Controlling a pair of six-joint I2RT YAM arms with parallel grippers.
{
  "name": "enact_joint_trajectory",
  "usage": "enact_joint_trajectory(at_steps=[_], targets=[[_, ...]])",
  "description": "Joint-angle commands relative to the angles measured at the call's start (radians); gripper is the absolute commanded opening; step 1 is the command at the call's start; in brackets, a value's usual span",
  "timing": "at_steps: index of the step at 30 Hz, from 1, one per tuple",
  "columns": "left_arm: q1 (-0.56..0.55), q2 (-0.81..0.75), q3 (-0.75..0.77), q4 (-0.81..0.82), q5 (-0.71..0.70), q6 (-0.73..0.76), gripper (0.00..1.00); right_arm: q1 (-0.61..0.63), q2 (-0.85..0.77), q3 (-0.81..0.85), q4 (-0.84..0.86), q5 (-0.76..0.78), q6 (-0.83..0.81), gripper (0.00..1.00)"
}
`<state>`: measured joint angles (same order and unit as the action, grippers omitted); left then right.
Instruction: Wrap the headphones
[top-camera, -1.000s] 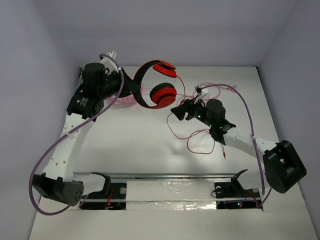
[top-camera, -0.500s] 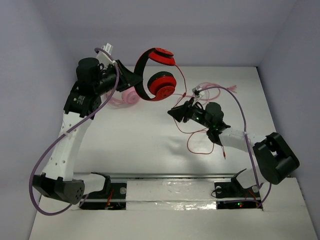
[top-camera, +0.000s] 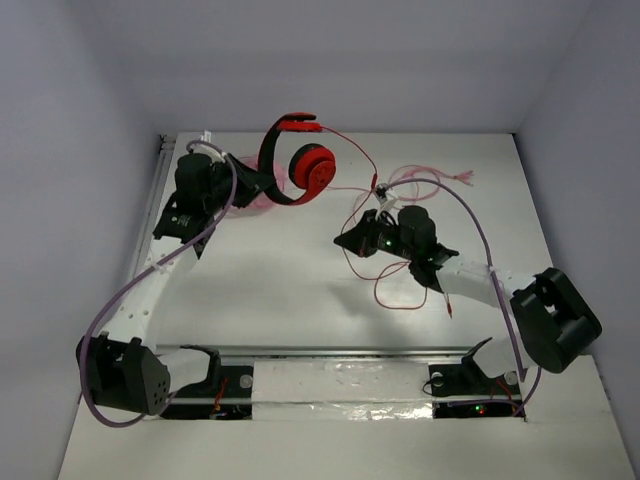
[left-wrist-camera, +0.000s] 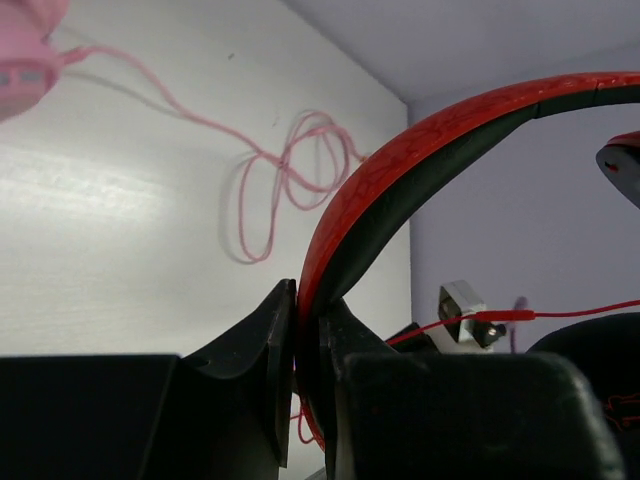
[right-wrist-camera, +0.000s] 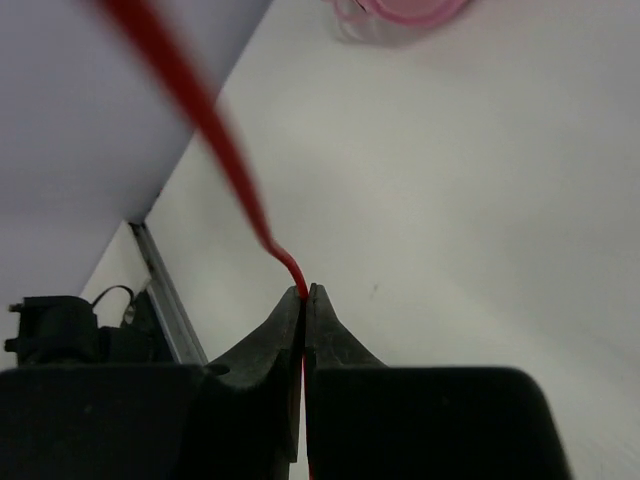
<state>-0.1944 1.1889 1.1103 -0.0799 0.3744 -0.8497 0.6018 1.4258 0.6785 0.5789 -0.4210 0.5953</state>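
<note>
Headphones (top-camera: 296, 165), red and black: the top camera shows me them held up over the far left corner of the bench (top-camera: 260, 290). The left wrist view shows the left pincer (left-wrist-camera: 308, 298) clamped on the headband (left-wrist-camera: 400, 170). Only the right wrist view shows the right pincer (right-wrist-camera: 304, 292) pinched tight on the thin red cable (right-wrist-camera: 220, 160).

I'm looking down on a white table (top-camera: 290, 300) boxed in by plain, pale lilac-grey walls: the back wall (top-camera: 350, 60) at 12 o'clock, the left wall (top-camera: 60, 200) at 9 and the right wall (top-camera: 600, 170) at 3. A metal rail (top-camera: 340, 351) runs across the table at 6, with a shiny strip (top-camera: 340, 385) just beside it, nearer me. The light is soft and even, with only faint grey shadows on the tabletop.
</note>
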Motion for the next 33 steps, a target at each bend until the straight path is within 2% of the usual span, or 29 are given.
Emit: enact_joint_trajectory(at_steps=[1,4,6,14,20,24,28,33], targets=[[0.000,-0.064,-0.072,0.235,-0.072,-0.159,0.00,0.050,0.001,0.067,-0.209,0.089,-0.032,0.00],[0.000,-0.106,-0.168,0.346,-0.172,-0.265,0.00,0.104,0.019,0.095,-0.309,0.183,-0.051,0.00],[-0.039,-0.124,-0.219,0.397,-0.258,-0.323,0.00,0.167,0.038,0.118,-0.355,0.218,-0.049,0.00],[-0.069,-0.163,-0.250,0.413,-0.509,-0.325,0.00,0.282,0.099,0.165,-0.455,0.310,-0.042,0.00],[-0.160,-0.156,-0.214,0.301,-0.741,-0.181,0.00,0.384,0.078,0.204,-0.536,0.358,-0.068,0.00],[-0.285,-0.102,-0.137,0.195,-0.966,-0.056,0.00,0.430,0.036,0.248,-0.655,0.406,-0.100,0.00],[-0.374,-0.055,-0.099,-0.013,-1.068,0.041,0.00,0.510,-0.059,0.351,-0.929,0.493,-0.144,0.00],[-0.448,-0.034,-0.181,-0.113,-1.114,0.100,0.00,0.530,-0.156,0.467,-1.131,0.493,-0.190,0.00]])
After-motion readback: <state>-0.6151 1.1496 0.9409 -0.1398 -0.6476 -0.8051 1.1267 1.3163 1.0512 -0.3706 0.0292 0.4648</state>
